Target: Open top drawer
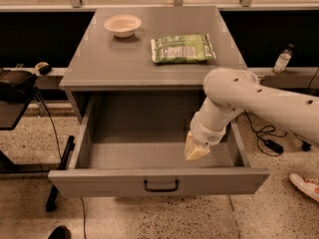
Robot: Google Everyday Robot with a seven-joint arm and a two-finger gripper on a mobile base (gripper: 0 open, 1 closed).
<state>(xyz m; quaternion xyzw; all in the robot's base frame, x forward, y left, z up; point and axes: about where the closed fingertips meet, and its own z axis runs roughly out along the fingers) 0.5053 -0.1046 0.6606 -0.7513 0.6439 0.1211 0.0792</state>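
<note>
The top drawer is pulled far out of the grey cabinet. Its wide flat front panel carries a small black pull handle at centre. Its deep grey interior shows nothing inside. My gripper hangs from the white arm, which comes in from the right. The gripper sits inside the drawer near its right side, just behind the front panel and above the drawer floor.
A white bowl and a green snack bag lie on the cabinet top. A black stand is at left, a bottle and cables at right. A shoe shows at lower right.
</note>
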